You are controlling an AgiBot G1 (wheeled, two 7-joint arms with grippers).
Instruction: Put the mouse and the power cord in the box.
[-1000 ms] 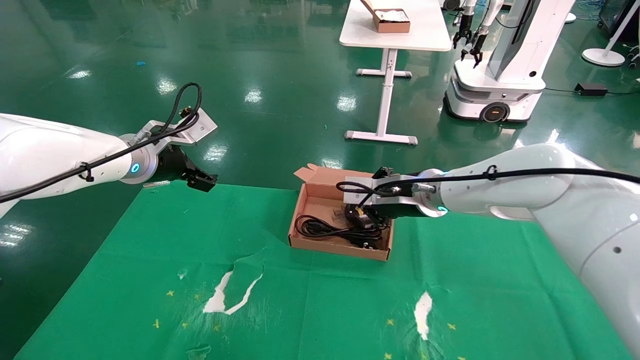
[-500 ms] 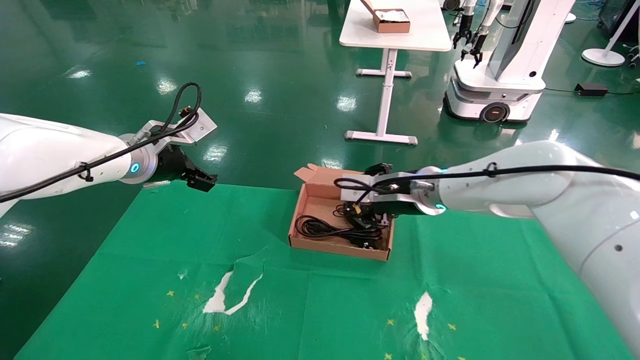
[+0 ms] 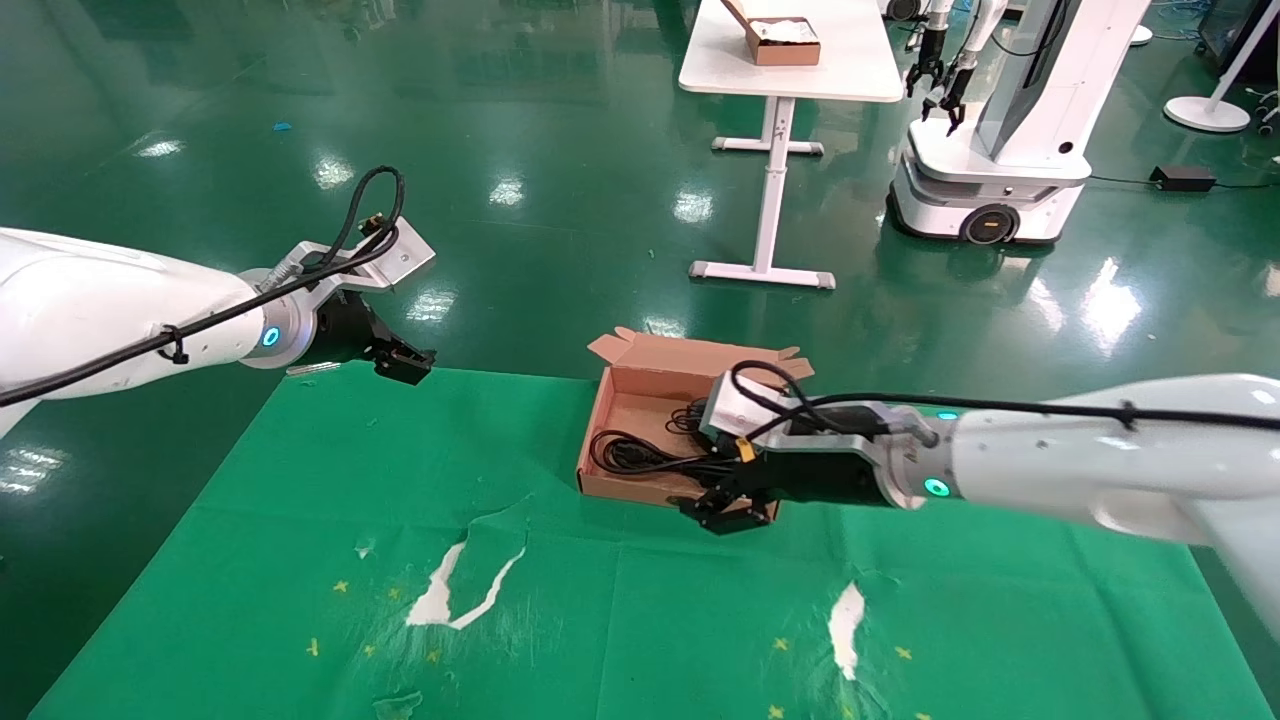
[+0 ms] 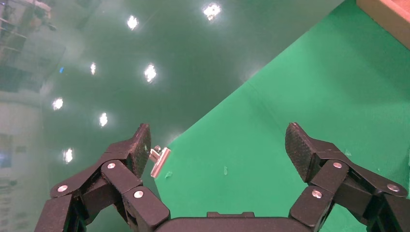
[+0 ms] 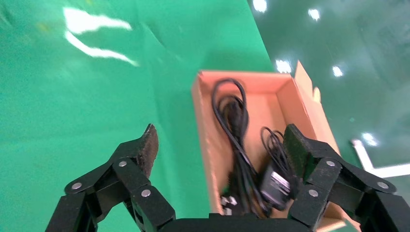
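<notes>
Both cables, the power cord (image 3: 640, 458) and the mouse (image 5: 273, 184), lie in the box (image 3: 640, 380); right hand (image 3: 722, 510) spread empty beside it; left hand (image 3: 400, 360) spread apart, parked

A robotics lab: a glossy green epoxy floor (image 3: 560, 150), a white wheeled robot (image 3: 1000, 130) standing beside a white tabletop (image 3: 850, 60), and a taped green mat (image 3: 620, 600) as workspace.

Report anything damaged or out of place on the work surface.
The green cloth is torn: white gashes show near its front, one on the robot's left, one on the right. A small metal clip holds its far left corner.
</notes>
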